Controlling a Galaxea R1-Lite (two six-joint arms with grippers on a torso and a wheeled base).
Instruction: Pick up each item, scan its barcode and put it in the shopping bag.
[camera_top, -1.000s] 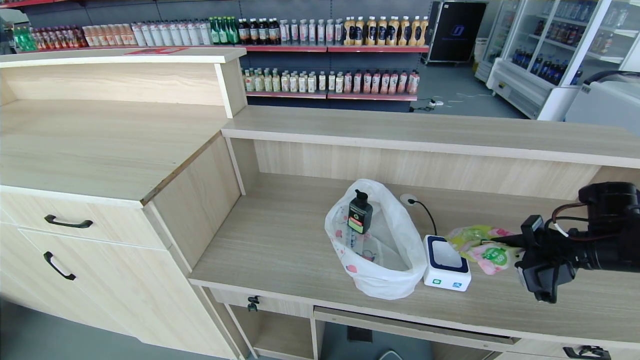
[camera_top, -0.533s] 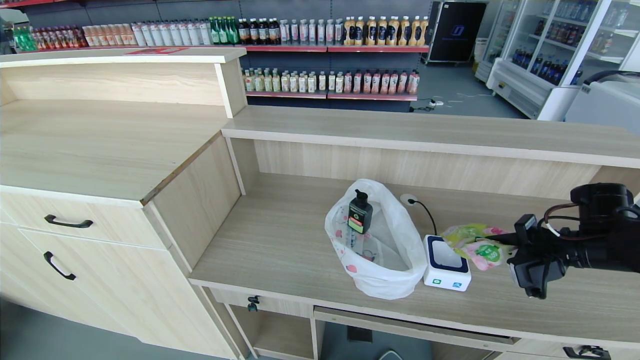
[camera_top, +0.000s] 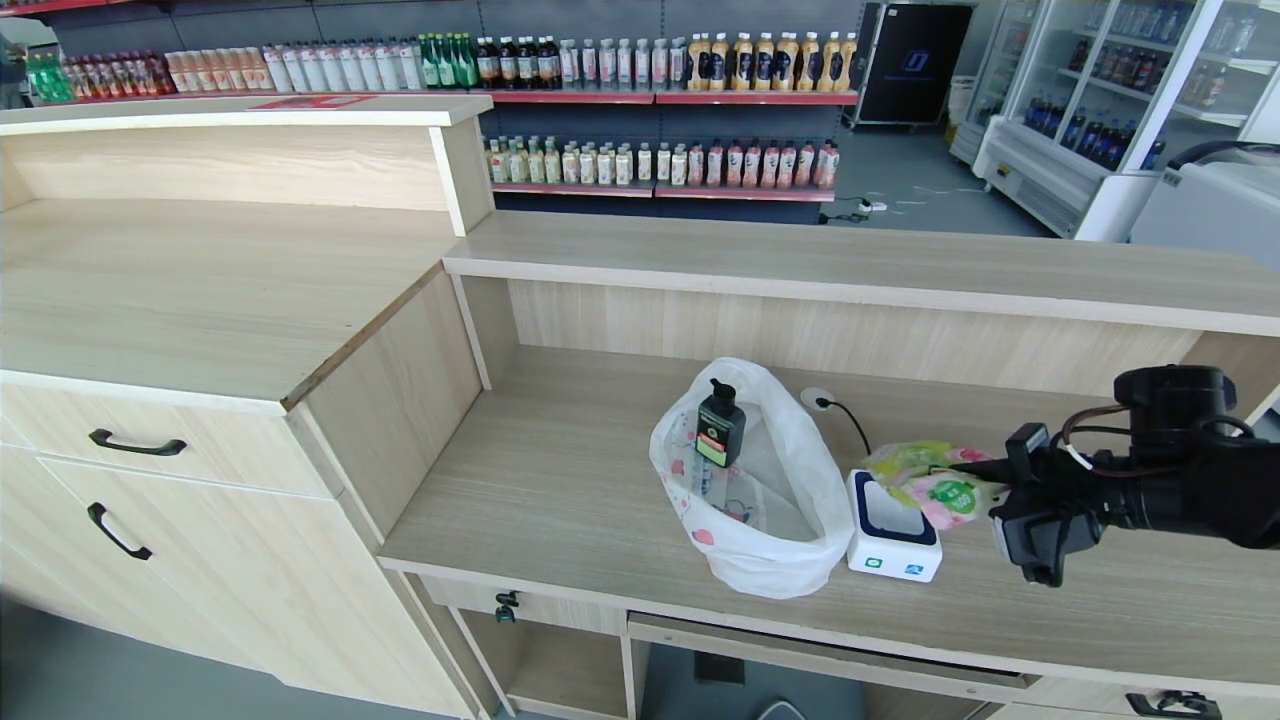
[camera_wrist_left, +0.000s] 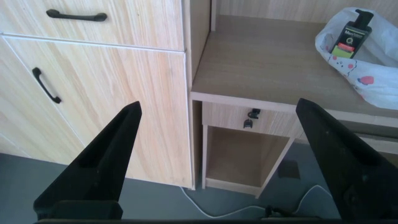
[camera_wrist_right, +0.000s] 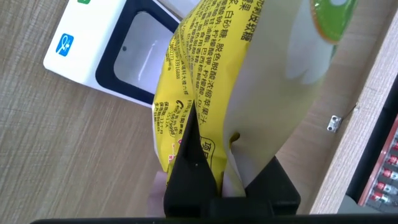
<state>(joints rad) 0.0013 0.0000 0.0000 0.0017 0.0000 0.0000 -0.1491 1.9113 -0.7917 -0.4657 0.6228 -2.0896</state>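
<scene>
— Progress on this one, where is it standing?
— Partway, I'm judging. The black pump bottle with the red-and-green label (camera_top: 719, 430) is already standing upright inside the white plastic shopping bag with pink prints (camera_top: 800, 470), so that item is looking finished.
— And the second item?
— The right tool (camera_wrist_right: 227, 177) is clamping the yellow-green and pink plastic snack pouch (camera_top: 925, 475) by one edge, fingers closed on it. The pouch is hanging in the air just beside the white box scanner with the dark-rimmed window (camera_top: 890, 525), and it's overlapping one end of the scanner in the right wrist view.
— Scanning yet?
— I'm calling it the scan step in hand. I'm not able to tell whether the barcode is facing the window.
— Left side?
— The left tool (camera_wrist_left: 217, 165) is hanging low, out in front of the light wooden surface (camera_top: 560, 480) and well apart from the bag and scanner. Its fingers are spreading wide and gripping nothing.
— What's remaining?
— Getting the scan done, then carrying the pouch over the scanner to the bag, which is sitting just beside it on the left, and letting go inside. I'm guessing the pouch is the last item, going by these views.
</scene>
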